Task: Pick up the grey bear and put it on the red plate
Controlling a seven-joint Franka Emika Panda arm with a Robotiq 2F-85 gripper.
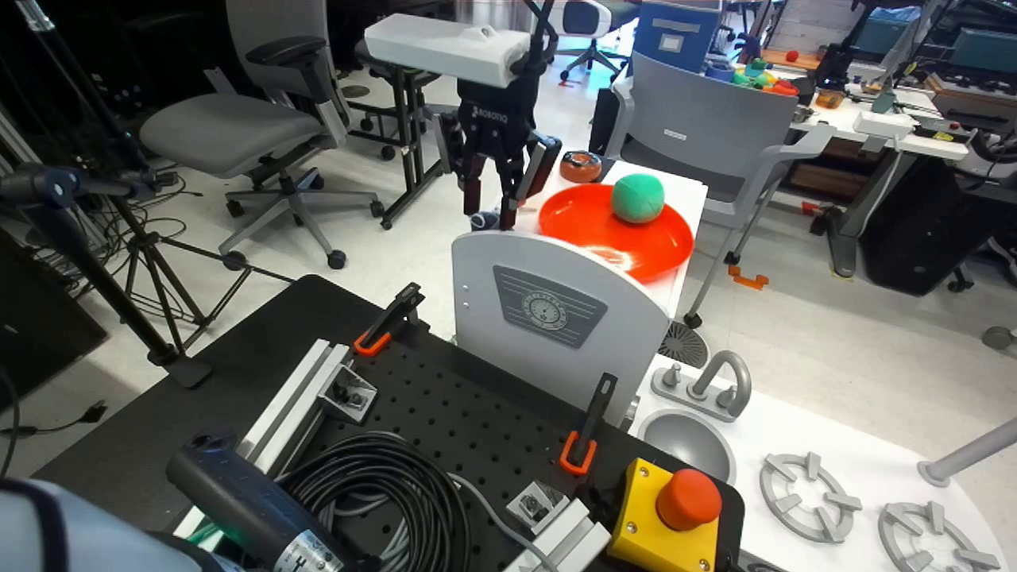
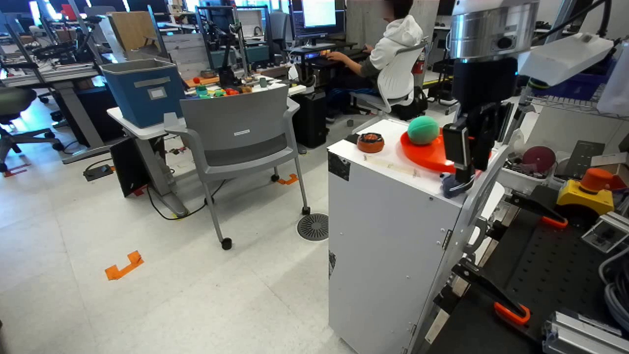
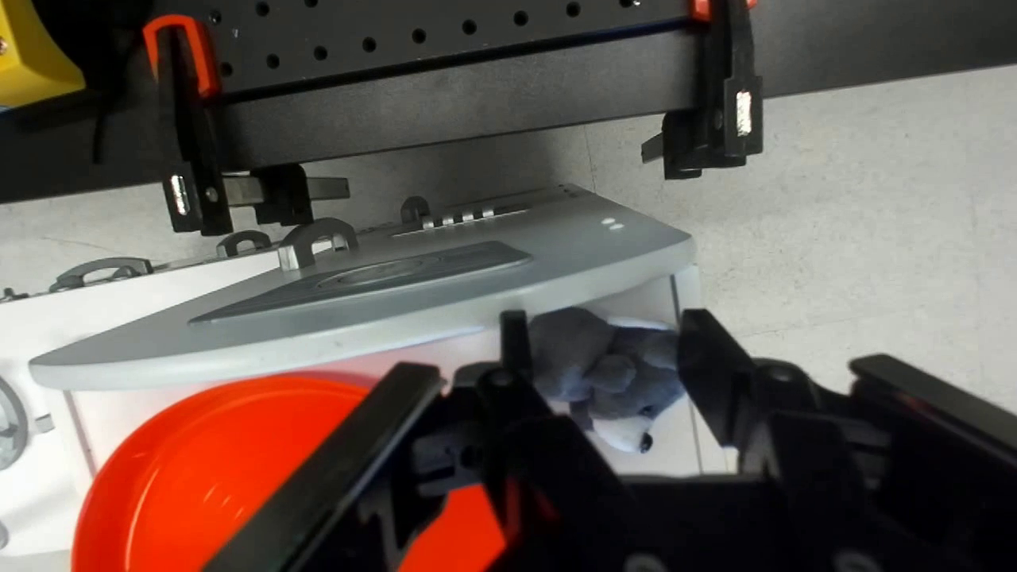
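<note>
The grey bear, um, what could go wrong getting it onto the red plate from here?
The grey bear lies close to the edge of the white surface, so a weak grip might let it tumble off. The grey panel rises right beside it, so the gripper could bump that while lifting. A green ball sits on the red plate; setting the bear down could knock it.

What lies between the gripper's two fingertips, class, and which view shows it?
The grey bear lies between the fingertips of the gripper; the wrist view shows it. Whether both press on it, I cannot tell.
</note>
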